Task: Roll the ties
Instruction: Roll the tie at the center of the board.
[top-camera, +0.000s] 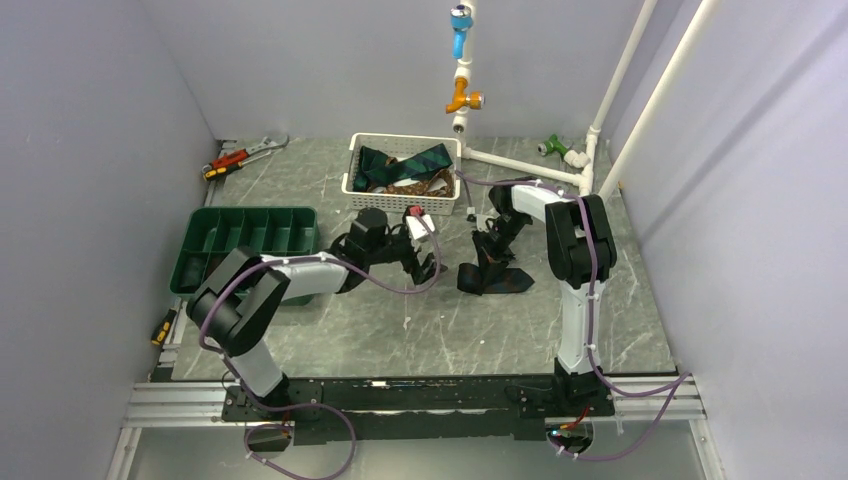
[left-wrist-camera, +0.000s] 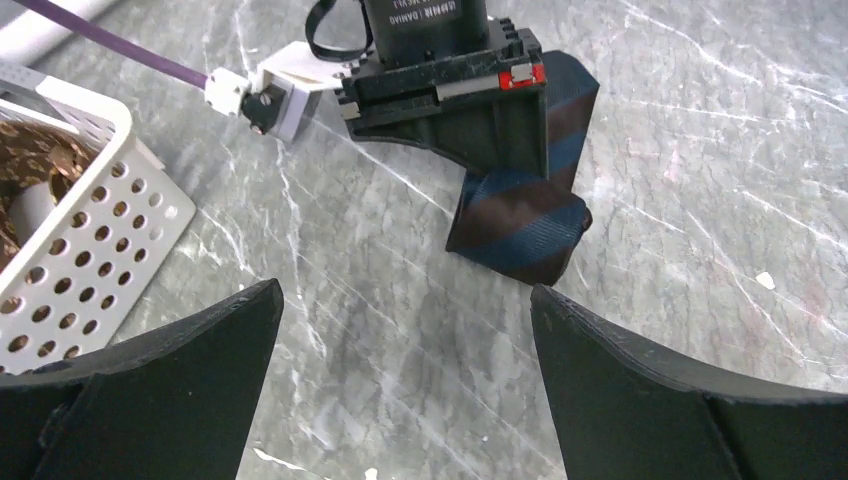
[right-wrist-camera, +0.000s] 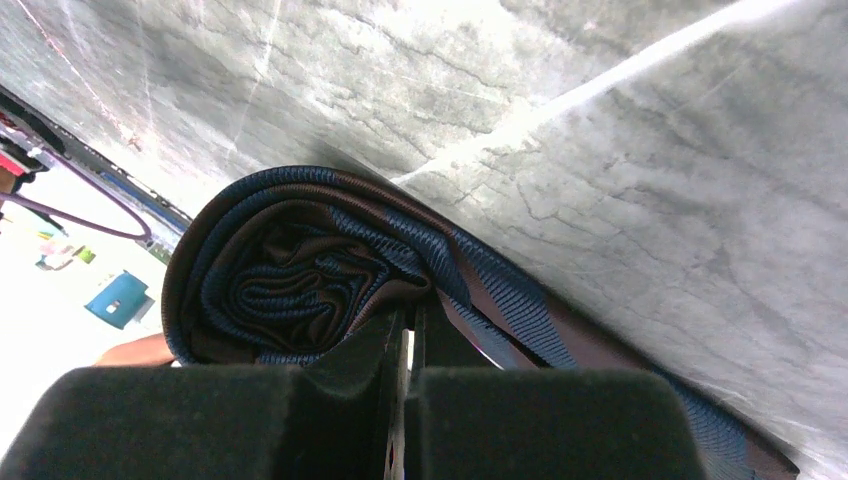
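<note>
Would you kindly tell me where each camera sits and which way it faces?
Top: above, behind the arms, looking down at the table; both arms show.
Left wrist: on the left arm, looking past the open left gripper at the striped tie.
Right wrist: close on that tie, pinched in the right gripper.
Shared: all show the tie.

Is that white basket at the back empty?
No, the white basket holds a heap of ties, green-striped and brown ones.
</note>
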